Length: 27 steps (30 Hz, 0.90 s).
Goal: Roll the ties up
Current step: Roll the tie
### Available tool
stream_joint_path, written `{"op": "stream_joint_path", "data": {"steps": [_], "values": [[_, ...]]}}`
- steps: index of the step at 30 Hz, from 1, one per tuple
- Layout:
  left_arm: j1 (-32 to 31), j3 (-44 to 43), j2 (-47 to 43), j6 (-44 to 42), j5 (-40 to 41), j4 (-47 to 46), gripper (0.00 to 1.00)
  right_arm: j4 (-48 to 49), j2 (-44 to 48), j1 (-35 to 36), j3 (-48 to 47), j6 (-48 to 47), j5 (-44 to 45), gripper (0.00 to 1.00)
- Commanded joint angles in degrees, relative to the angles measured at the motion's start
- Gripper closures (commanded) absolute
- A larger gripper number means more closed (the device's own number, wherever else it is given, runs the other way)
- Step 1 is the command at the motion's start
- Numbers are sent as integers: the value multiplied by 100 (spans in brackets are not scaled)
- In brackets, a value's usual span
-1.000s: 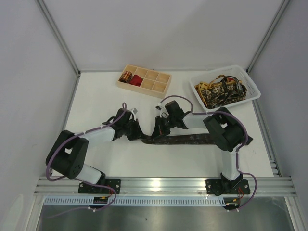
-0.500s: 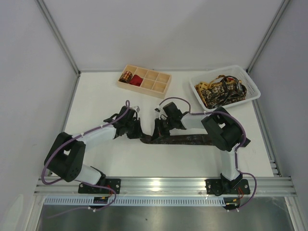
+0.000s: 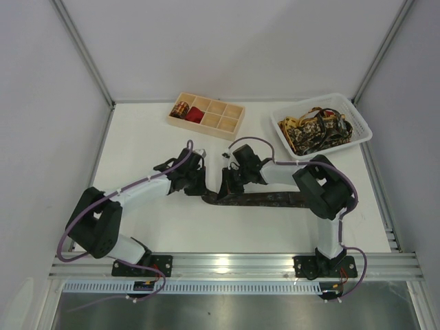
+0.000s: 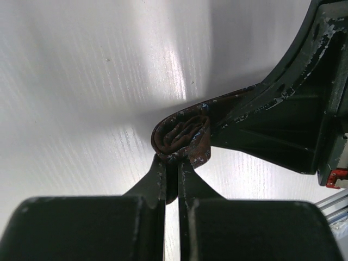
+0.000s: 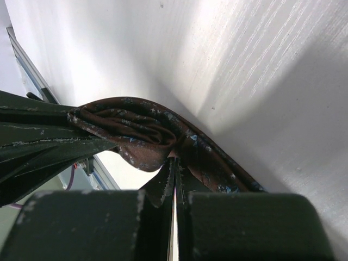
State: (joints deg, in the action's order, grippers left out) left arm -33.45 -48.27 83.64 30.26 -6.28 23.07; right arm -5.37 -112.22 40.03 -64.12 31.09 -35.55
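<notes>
Top external view: a dark brown tie (image 3: 268,199) lies flat across the middle of the worktop (image 3: 137,141), running roughly parallel to the near edge. Its loose length stretches toward the right edge, partly under the right arm. Its other end is wound into a small coil at about the centre of the worktop, and both arms meet there. The left gripper (image 3: 200,185) reaches in from the left edge side and the right gripper (image 3: 227,187) from the right, the two just beside each other over the coil.

Left wrist view: the coil shows as a tight brown spiral standing on its edge on the white surface. The left gripper's fingers are drawn almost together, only a thin slit between them, and their tips pinch the coil's lower rim. The right gripper's dark tips close on the coil from the other side.

Right wrist view: the right gripper's fingers are likewise pressed nearly together, nipping the fabric where the flat strip leaves the coil. The strip trails off toward the lower right of that view.

A wooden tray (image 3: 230,124) sits near the far edge, left of centre. It holds a gold-and-black coil (image 3: 181,108) in its far left compartment and a red coil (image 3: 194,115) in a compartment beside it. A white basket (image 3: 359,118) stands in the far right corner, heaped with tangled gold-and-black ties (image 3: 315,128).
</notes>
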Motion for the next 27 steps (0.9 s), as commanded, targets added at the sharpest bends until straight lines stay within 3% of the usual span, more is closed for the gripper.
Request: {"op": "stream_joint_path", "data": {"steps": [1, 8, 27], "values": [[-65, -253, 48, -161, 206, 189, 100, -96, 420, 57, -145, -15, 74, 100], [-118, -341, 144, -222, 312, 294, 100, -96, 614, 119, -92, 28, 127, 100], [-574, -719, 504, -3, 181, 269, 99, 739, -309, 189, -312, 178, 39, 100]]}}
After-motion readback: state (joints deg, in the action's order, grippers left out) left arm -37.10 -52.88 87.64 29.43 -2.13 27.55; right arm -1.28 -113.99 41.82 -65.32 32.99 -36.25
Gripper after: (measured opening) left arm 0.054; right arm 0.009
